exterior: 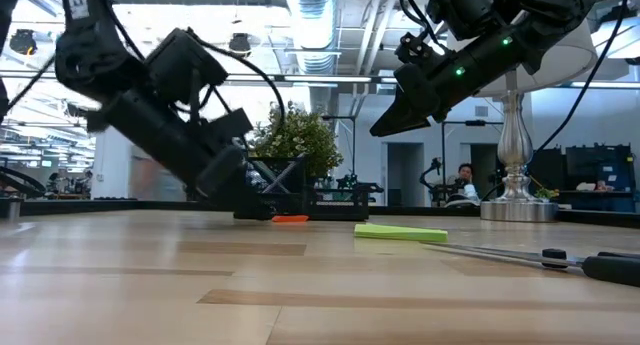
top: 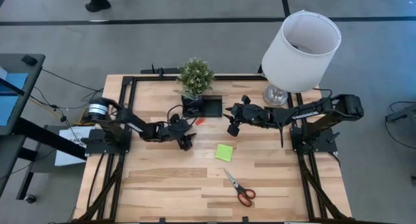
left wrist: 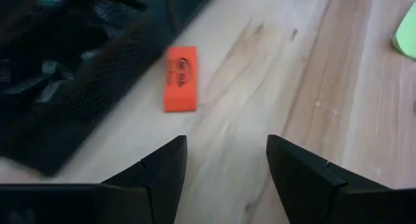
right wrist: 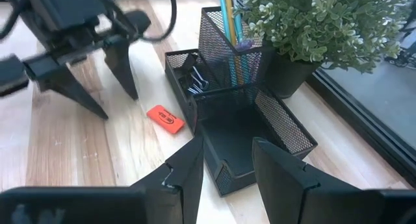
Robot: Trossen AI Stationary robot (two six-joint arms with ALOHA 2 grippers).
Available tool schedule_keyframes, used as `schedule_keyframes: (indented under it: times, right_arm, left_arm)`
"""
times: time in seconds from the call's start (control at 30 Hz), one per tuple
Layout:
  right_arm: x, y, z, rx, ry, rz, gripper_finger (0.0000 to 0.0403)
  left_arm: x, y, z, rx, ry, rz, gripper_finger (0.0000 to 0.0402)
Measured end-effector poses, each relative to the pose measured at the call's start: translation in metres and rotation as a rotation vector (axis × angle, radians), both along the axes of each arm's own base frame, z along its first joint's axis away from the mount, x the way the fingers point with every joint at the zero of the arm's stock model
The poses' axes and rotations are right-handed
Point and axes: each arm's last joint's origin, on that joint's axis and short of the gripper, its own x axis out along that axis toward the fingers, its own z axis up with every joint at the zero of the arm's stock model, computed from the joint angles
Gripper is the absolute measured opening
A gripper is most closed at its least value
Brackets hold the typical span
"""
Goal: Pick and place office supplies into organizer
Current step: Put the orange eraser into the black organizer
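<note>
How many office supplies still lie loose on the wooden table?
3: a small orange-red eraser beside the black mesh organizer, a lime-green sticky-note pad mid-table, red-handled scissors nearer the front. Others may be hidden.

open table around sticky pad [top: 224,152], plant [top: 195,76] crowding organizer [top: 203,106]

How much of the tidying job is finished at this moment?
Done: pens stand in the organizer and clips lie in a side compartment. In hand: nothing; the left gripper, jaws open, points at the red eraser beside the organizer. Left: that eraser, the green sticky notes and the scissors. The right gripper hovers open over the organizer.
</note>
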Motion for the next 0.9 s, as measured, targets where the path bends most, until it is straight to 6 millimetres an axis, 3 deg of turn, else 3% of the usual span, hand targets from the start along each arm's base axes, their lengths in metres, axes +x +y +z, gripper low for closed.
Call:
schedule_keyframes:
  times: [0.27, 0.63, 0.9]
  right_arm:
    - [0.000, 0.000, 0.000, 0.000, -0.003, 0.000, 0.0127]
    - [0.000, 0.000, 0.000, 0.000, -0.001, 0.000, 0.0127]
    - [0.000, 0.000, 0.000, 0.000, 0.000, 0.000, 0.0127]
  left_arm:
    - [0.010, 0.005, -0.031, 0.051, -0.095, 0.061, 0.0206]
    - [0.019, 0.026, -0.029, -0.010, -0.161, 0.069, 0.0206]
    - [0.020, 0.023, -0.029, -0.033, -0.167, 0.047, 0.0206]
